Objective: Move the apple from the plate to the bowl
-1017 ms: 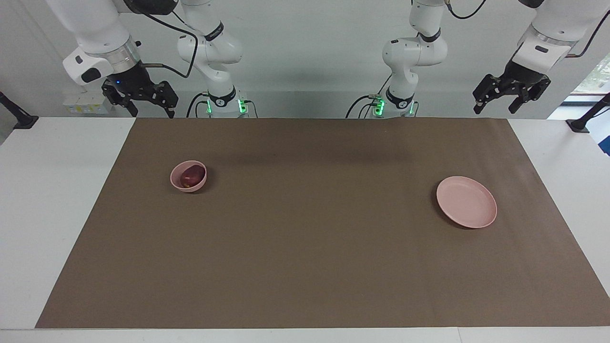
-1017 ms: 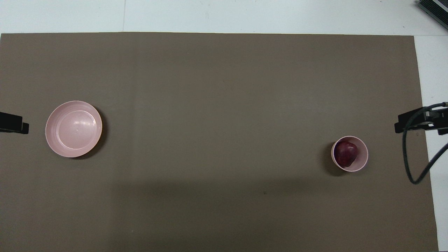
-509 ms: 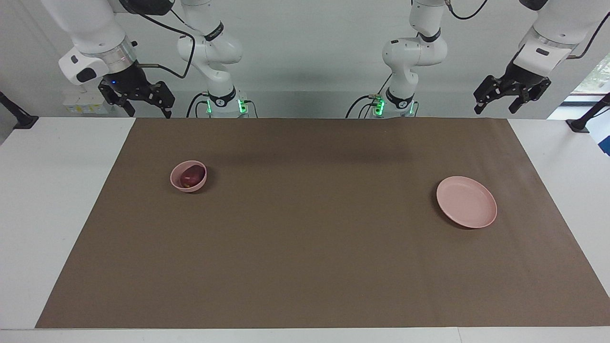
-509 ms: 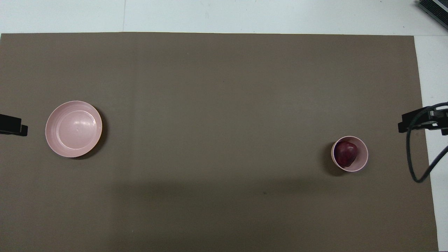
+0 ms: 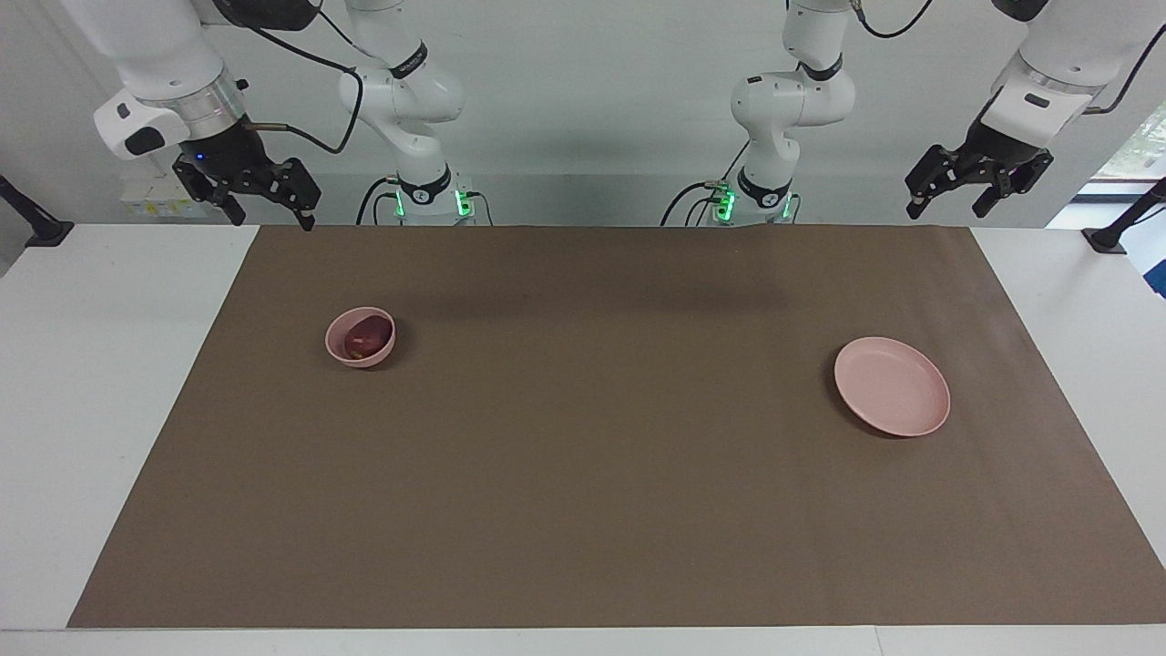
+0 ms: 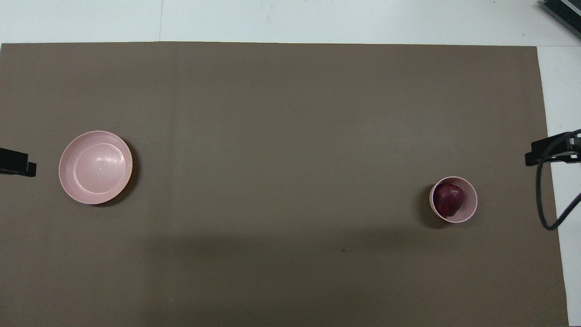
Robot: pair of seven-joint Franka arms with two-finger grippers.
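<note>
1. The small dark red apple (image 5: pixel 363 338) lies in the deep pale pink bowl (image 5: pixel 339 351).
2. The flat pale pink plate (image 5: pixel 893 398) sits toward the left arm's end.
3. The right gripper (image 5: pixel 265 217) and the left gripper (image 5: pixel 944 210) hang spread wide, holding nothing.

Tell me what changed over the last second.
The right gripper moved slightly away from the bowl, toward the right arm's end of the table, its fingers open throughout. The left gripper stayed still and waits open. The apple stayed in the bowl, and the plate stayed put, with nothing on it.
</note>
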